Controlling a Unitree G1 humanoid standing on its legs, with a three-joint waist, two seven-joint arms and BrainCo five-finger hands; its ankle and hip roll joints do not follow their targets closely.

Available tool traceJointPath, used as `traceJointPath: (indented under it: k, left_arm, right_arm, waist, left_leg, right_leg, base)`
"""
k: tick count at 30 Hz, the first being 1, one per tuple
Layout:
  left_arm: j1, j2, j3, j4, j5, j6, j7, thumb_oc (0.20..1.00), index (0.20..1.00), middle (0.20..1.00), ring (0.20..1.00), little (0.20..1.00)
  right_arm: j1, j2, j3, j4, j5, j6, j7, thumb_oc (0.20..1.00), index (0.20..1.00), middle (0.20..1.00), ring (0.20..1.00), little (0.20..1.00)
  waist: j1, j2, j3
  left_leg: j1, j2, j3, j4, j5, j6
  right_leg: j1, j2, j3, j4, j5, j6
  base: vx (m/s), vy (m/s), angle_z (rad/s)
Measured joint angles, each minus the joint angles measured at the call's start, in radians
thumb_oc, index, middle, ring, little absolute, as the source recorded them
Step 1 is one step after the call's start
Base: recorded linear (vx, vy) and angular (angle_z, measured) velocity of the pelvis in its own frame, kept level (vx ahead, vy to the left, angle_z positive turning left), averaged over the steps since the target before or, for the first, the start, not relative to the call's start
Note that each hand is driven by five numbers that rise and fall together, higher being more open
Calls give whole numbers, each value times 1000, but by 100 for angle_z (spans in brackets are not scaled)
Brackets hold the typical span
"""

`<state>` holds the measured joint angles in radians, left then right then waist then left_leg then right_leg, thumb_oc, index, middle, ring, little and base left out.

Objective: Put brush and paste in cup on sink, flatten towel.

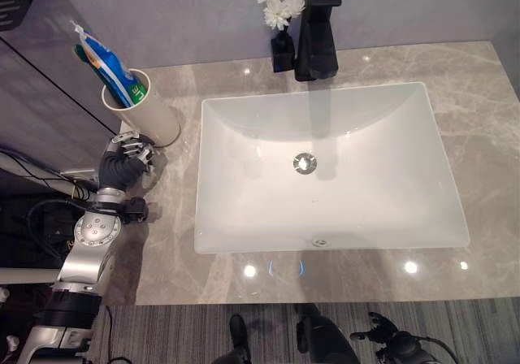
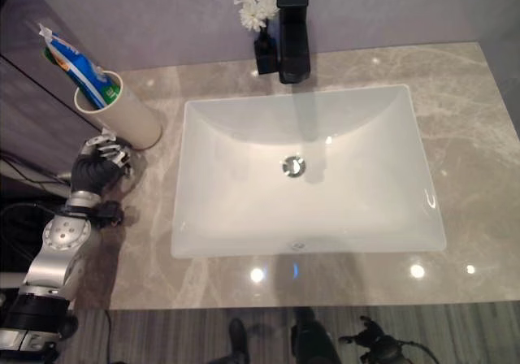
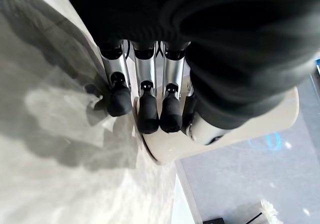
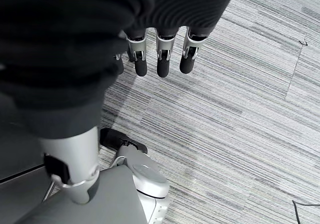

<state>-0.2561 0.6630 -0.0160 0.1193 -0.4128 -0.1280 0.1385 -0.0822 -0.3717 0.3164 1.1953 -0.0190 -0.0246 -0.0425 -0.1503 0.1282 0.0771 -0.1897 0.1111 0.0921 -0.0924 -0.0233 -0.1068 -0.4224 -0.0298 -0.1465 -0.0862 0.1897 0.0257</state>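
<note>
Toothpaste [image 1: 101, 59] and a green-handled brush [image 1: 84, 54] stand upright together in a cream cup [image 1: 146, 108] at the back left corner of the marble bench [image 1: 479, 104], just left of the white rectangular sink [image 1: 325, 169]. The robot's left hand [image 1: 126, 159] rests on the bench right in front of the cup, nearly level with fingers [image 3: 148, 111] closed, their dark tips at the foot of the cup without curling round it. A black tap [image 1: 318, 27] rises behind the basin at the wall, with a small dark vase of white flowers [image 1: 282, 6] just to its left. The right hand [image 4: 160, 59] hangs low beside the robot over the grey striped floor [image 4: 240, 134], well clear of the bench, fingers straight and grasping nothing.
</note>
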Motion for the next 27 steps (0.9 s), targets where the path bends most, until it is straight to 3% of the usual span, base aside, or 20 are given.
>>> traceJointPath:
  k: [10, 12, 16, 22, 27]
  left_arm:
    - [-156, 9, -10, 138, 0, -7, 55, 200, 200, 200, 200, 200]
    - [-136, 56, -9, 123, 19, -5, 54, 200, 200, 200, 200, 200]
    - [93, 79, 118, 22, 28, -21, 46, 200, 200, 200, 200, 200]
    - [-19, 80, 100, 180, 22, -1, 55, 200, 200, 200, 200, 200]
    - [-49, 81, 87, 181, 20, -2, 79, 200, 200, 200, 200, 200]
  right_arm:
    - [-6, 1, 37, -11, 0, -1, -1, 1000, 1000, 1000, 1000, 1000]
    - [-9, 1, 28, -21, 2, -1, -5, 1000, 1000, 1000, 1000, 1000]
    - [6, -2, 17, -23, 3, -1, -11, 1000, 1000, 1000, 1000, 1000]
    - [7, -2, 17, -23, 2, -1, -11, 1000, 1000, 1000, 1000, 1000]
    - [6, -2, 19, -44, 3, -3, -11, 1000, 1000, 1000, 1000, 1000]
  waist:
    - [-6, 0, 5]
    - [-8, -4, 14]
    - [3, 4, 21]
    - [-9, 11, 26]
    - [-5, 5, 31]
  left_leg:
    - [-25, 1, 3, -1, 1, -2]
    - [-25, 1, 4, -1, 1, -2]
    - [-21, 2, 7, -1, 1, -2]
    - [-22, 3, 11, -6, 1, -3]
    - [-22, 4, 22, -5, 0, -4]
  right_leg:
    - [-29, 3, 4, 0, 2, -1]
    - [-29, 3, 4, 0, 2, 0]
    - [-27, 6, 7, 0, 1, 0]
    - [-31, 7, 8, 0, 1, 1]
    - [-33, 14, 11, 0, 0, 0]
  base:
    - [1, -2, -1]
    - [0, 0, 0]
    - [13, 7, -1]
    - [2, 2, -2]
    - [0, -2, -1]
